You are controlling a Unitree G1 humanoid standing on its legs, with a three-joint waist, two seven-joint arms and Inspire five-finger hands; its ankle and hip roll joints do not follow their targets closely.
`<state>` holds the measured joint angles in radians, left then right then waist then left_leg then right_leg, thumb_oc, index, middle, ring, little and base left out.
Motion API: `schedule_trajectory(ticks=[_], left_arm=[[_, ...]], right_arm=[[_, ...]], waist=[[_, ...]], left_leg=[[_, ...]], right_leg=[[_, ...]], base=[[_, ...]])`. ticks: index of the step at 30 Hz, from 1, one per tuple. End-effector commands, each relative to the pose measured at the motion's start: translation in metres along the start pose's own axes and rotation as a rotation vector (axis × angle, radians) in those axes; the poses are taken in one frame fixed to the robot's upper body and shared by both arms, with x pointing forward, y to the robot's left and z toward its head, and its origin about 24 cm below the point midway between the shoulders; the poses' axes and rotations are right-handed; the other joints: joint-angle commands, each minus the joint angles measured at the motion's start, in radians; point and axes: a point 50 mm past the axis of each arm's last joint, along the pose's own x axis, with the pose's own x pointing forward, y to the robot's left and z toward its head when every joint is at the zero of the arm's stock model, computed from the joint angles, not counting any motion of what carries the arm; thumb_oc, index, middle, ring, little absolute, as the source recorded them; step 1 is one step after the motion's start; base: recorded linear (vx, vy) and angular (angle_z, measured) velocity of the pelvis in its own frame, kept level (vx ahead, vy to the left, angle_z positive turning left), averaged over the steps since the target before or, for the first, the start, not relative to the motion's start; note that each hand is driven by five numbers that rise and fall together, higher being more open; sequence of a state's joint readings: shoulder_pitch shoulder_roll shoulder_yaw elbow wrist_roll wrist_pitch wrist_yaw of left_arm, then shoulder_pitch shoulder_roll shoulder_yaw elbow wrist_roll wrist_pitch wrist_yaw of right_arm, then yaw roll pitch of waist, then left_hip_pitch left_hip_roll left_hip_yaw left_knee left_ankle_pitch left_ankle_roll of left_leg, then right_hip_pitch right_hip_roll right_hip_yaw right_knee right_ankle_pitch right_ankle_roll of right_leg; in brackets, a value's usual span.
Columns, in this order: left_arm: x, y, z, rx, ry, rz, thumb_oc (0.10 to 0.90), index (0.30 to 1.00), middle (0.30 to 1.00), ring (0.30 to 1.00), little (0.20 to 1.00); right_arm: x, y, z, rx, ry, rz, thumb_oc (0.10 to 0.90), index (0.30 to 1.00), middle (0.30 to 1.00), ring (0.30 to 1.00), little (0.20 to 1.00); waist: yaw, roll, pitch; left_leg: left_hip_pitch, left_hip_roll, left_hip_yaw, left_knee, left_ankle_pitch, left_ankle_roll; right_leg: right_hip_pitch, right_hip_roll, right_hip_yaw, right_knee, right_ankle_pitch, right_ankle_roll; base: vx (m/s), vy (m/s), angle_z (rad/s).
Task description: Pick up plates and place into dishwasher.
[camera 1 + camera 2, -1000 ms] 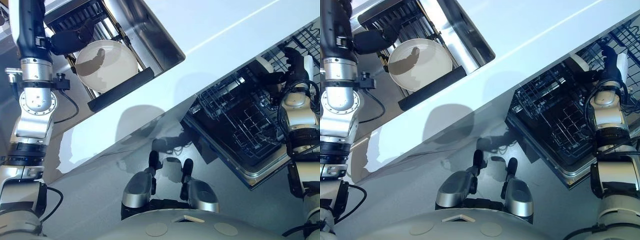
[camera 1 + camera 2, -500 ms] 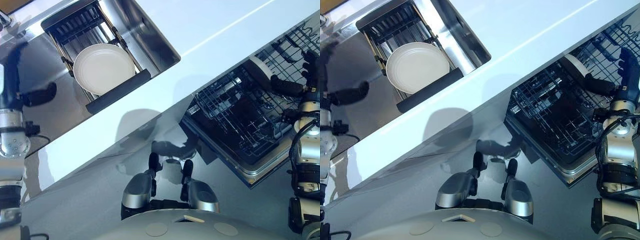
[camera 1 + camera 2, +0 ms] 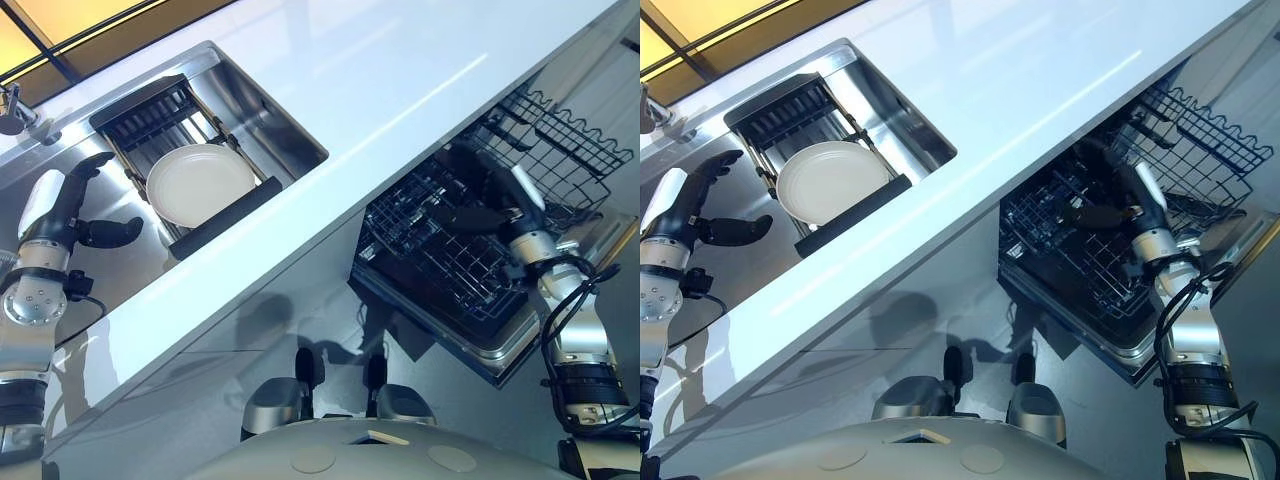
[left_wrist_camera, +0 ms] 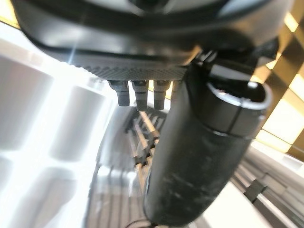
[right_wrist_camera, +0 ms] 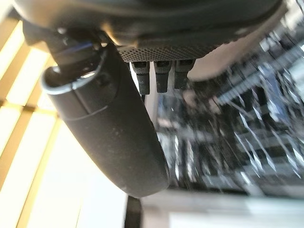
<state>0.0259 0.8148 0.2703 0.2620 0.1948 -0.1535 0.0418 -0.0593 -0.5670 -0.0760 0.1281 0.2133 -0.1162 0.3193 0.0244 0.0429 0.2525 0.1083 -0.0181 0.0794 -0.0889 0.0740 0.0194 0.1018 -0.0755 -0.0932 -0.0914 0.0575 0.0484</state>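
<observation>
One white plate lies flat on the black rack across the steel sink. My left hand hovers left of the plate, apart from it, open with its thumb pointing toward the rack. The dishwasher stands open under the counter, its lower wire rack pulled out. My right hand is above that rack, open and holding nothing. In the right wrist view a pale rounded shape shows past the fingertips; I cannot tell what it is.
The white counter runs diagonally between sink and dishwasher. An upper wire basket juts out beyond my right hand. The dishwasher door lies open below the rack. A tap stands at the sink's far left.
The camera has shifted. My left hand has drawn back from over the plate to its left. My right hand has moved from the rack's far side to over the lower rack.
</observation>
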Motion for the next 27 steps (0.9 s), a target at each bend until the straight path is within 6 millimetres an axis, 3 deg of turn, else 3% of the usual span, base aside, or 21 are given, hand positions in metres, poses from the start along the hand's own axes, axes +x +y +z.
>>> schedule_trajectory(ticks=[1,6,13,22,27], left_arm=[[0.025,0.068,0.016,0.032,-0.034,0.363,0.8,0.9,0.9,0.9,0.9],[0.028,0.083,0.02,-0.005,-0.037,0.472,0.8,0.9,0.9,0.9,0.9],[0.034,0.08,0.03,-0.08,-0.072,0.472,0.8,0.9,0.9,0.9,0.9],[0.05,0.068,0.044,-0.245,-0.097,0.391,0.8,0.9,0.9,0.9,0.9],[0.057,0.082,0.063,-0.299,-0.163,0.474,0.8,0.9,0.9,0.9,0.9]], right_arm=[[0.004,-0.005,0.031,-0.101,-0.147,0.081,0.8,0.9,0.9,0.9,0.9],[0.003,0.014,0.022,-0.046,-0.119,0.199,0.8,0.9,0.9,0.9,0.9],[0.002,0.04,0.023,0.016,-0.149,0.327,0.8,0.9,0.9,0.9,0.9],[0.006,0.05,0.023,0.026,-0.123,0.358,0.8,0.9,0.9,0.9,0.9],[0.005,0.051,0.018,0.038,-0.103,0.352,0.8,0.9,0.9,0.9,0.9]], waist=[[-0.026,0.014,-0.126],[-0.037,0.019,-0.117],[-0.049,0.024,-0.099],[-0.062,0.025,-0.078],[-0.075,0.029,-0.053]], left_leg=[[0.003,-0.044,-0.001,0.045,-0.166,0.04],[-0.004,-0.05,0.004,0.034,-0.16,0.047],[-0.021,-0.066,0.006,0.057,-0.17,0.061],[-0.044,-0.08,0.015,0.102,-0.184,0.07],[-0.065,-0.084,0.018,0.115,-0.184,0.073]], right_leg=[[-0.099,-0.035,-0.047,0.169,-0.134,0.085],[-0.132,-0.043,-0.03,0.196,-0.128,0.096],[-0.171,-0.05,-0.005,0.236,-0.117,0.107],[-0.195,-0.051,0.028,0.26,-0.103,0.112],[-0.219,-0.046,0.056,0.271,-0.096,0.111]], base=[[0.01,0.085,-0.19],[0.01,0.071,-0.06],[0.01,0.073,-0.09],[0.04,0.059,-0.11],[0.03,0.065,-0.09]])
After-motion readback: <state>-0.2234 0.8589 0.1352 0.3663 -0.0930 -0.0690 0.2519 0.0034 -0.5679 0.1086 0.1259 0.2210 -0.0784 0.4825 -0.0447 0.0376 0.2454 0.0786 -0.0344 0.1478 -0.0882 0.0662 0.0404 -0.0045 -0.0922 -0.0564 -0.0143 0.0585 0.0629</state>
